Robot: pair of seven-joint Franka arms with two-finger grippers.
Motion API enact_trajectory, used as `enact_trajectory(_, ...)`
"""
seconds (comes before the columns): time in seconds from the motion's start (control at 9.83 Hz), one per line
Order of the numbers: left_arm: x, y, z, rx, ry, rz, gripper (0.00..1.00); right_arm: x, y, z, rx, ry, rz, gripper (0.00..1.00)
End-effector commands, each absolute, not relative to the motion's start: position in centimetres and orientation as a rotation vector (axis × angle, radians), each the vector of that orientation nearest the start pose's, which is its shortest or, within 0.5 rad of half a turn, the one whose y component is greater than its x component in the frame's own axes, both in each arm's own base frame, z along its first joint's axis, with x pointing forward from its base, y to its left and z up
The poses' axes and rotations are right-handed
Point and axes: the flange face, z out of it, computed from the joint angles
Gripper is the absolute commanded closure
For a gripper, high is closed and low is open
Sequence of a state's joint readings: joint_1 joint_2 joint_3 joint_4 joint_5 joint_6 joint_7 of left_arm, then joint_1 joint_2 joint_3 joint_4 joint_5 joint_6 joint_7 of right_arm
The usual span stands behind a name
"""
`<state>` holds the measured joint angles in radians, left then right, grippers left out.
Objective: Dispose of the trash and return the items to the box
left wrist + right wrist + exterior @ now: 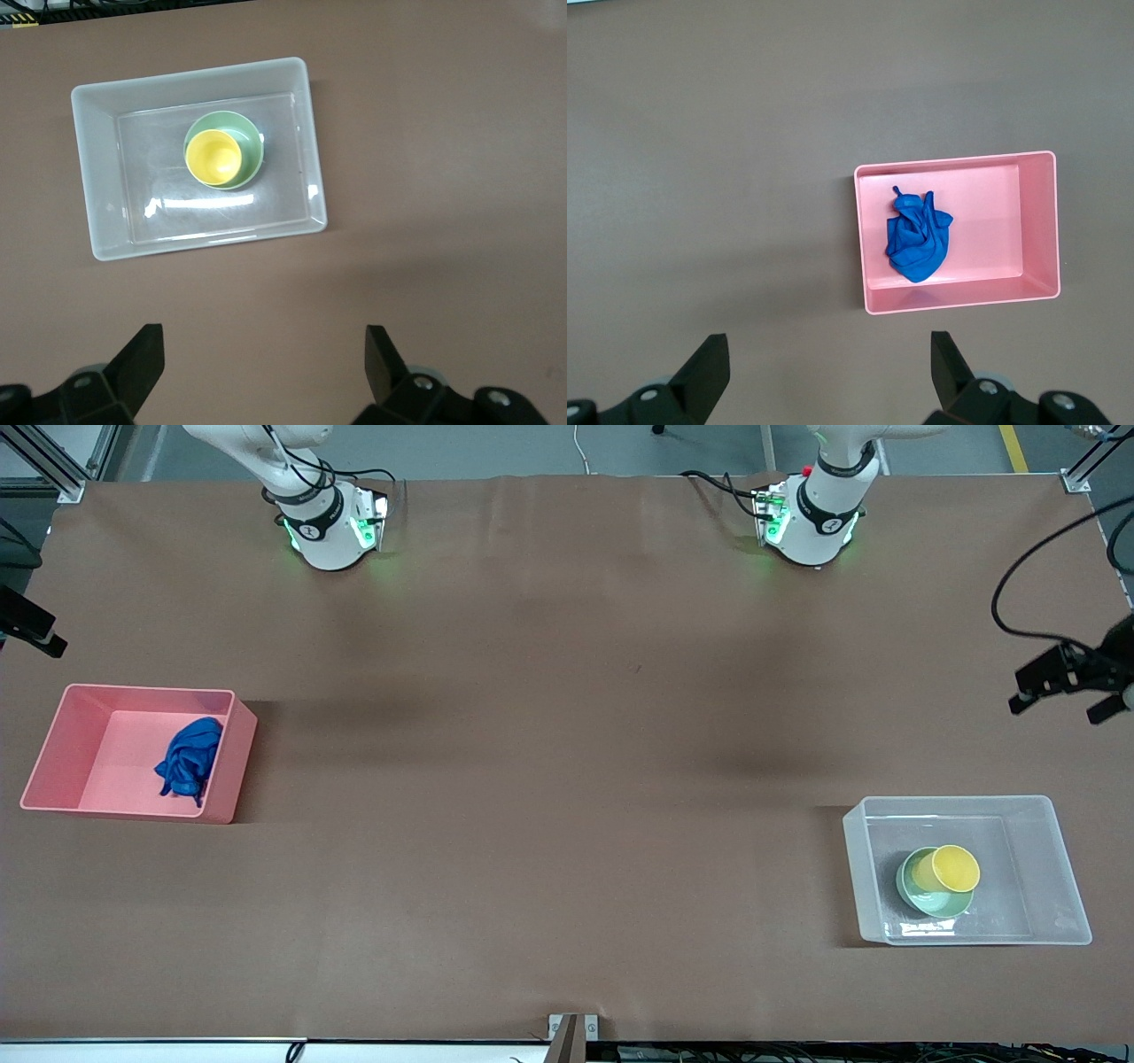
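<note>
The blue wad of trash [190, 757] lies in the pink bin [71, 726] at the right arm's end of the table; it also shows in the right wrist view [918, 241]. The yellow cup [950, 868] rests in the mint-green bowl [930, 903] inside the clear box [1054, 868] at the left arm's end. In the left wrist view the cup [213, 157], bowl [251, 142] and box [97, 159] show together. My left gripper [264, 354] is open and empty, high over bare table beside the box. My right gripper [830, 359] is open and empty, high over bare table beside the pink bin [1036, 221].
The brown table [549, 779] spans the view between the two containers. The arm bases [328, 522] stand along the edge farthest from the front camera. My left gripper [1059, 708] and right gripper [40, 638] show at the table's two ends.
</note>
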<state>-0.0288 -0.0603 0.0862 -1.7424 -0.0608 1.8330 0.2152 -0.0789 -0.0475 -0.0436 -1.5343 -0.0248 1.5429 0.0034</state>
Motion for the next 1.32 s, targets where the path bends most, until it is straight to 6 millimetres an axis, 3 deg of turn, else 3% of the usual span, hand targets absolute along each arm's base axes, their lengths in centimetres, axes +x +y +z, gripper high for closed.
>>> enact_trajectory(0.0, 55.8, 1.4, 62.8, -3.147, 0.169, -0.172, 0.00, 53.3, -6.8, 66.9, -3.158, 0.184, -0.100, 0.00)
enact_trajectory(0.2, 56.5, -1.2, 65.8, -3.079, 0.168, -0.095, 0.00, 53.4, -7.0, 67.0, -3.158, 0.186, -0.112, 0.00)
enact_trajectory(0.31, 56.2, -1.6, 66.6, -3.092, 0.170, -0.073, 0.00, 53.4, -7.1, 66.8, -3.158, 0.189, -0.107, 0.00)
enact_trajectory(0.51, 55.3, -1.9, 65.9, -3.120, 0.067, -0.006, 0.00, 53.4, -7.2, 66.8, -3.158, 0.193, -0.107, 0.00)
enact_trajectory(1.22, 54.3, -2.5, 65.2, -3.159, 0.081, -0.038, 0.00, 53.6, -7.1, 66.7, -3.157, 0.193, -0.124, 0.00)
